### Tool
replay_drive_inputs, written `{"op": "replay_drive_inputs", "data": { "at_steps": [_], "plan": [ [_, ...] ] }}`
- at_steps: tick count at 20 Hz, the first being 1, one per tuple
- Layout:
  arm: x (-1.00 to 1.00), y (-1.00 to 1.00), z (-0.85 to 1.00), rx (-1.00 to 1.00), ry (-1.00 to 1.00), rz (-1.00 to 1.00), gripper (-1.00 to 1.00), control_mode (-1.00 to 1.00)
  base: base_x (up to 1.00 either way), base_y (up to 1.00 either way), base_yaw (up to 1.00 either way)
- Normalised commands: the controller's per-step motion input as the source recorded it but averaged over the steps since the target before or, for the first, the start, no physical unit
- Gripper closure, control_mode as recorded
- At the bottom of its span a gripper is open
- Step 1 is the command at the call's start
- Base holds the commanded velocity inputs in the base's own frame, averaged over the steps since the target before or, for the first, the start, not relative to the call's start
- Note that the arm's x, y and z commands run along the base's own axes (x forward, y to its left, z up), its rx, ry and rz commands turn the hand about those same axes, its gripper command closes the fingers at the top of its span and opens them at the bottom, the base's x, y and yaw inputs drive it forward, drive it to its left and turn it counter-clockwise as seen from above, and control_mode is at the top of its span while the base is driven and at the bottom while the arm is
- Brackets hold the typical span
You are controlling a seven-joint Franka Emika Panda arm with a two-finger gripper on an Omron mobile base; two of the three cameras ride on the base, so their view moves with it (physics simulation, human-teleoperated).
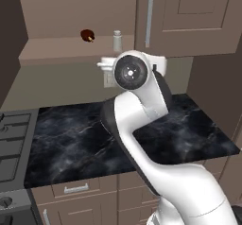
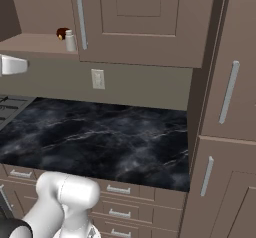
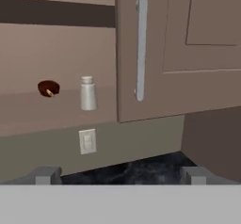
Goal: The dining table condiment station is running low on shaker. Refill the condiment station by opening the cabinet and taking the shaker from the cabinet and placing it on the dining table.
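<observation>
The shaker (image 3: 88, 93), small and pale grey, stands upright on the open cabinet shelf (image 3: 56, 112), and also shows as the shaker (image 1: 117, 40) and the shaker (image 2: 70, 41) from the base. Just right of it hangs the cabinet's shut door (image 3: 188, 53) with a long silver bar handle (image 3: 141, 46). My gripper (image 3: 121, 175) is open with nothing between its fingers. It hovers above the worktop, in front of and slightly below the shelf, well short of the shaker. The dining table is out of view.
A dark red round item (image 3: 48, 88) lies on the shelf left of the shaker. A wall switch (image 3: 87, 141) sits below the shelf. The black marble worktop (image 1: 71, 139) has a stove (image 1: 12, 143) at its left. A tall cabinet (image 2: 227, 97) stands to the right.
</observation>
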Motion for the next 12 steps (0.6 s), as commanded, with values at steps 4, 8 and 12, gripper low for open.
{"op": "replay_drive_inputs", "data": {
  "at_steps": [4, 8, 12],
  "plan": [
    [0.26, 0.00, 0.20, 0.00, 0.00, -0.07, -1.00, -1.00, 0.00, 0.00, 0.00],
    [0.27, 0.00, 0.26, 0.00, 0.00, -0.04, -1.00, -1.00, 0.00, 0.00, 0.00],
    [0.29, 0.00, 0.12, 0.04, 0.00, -0.02, -1.00, -1.00, 0.00, 0.00, 0.00]
  ]
}}
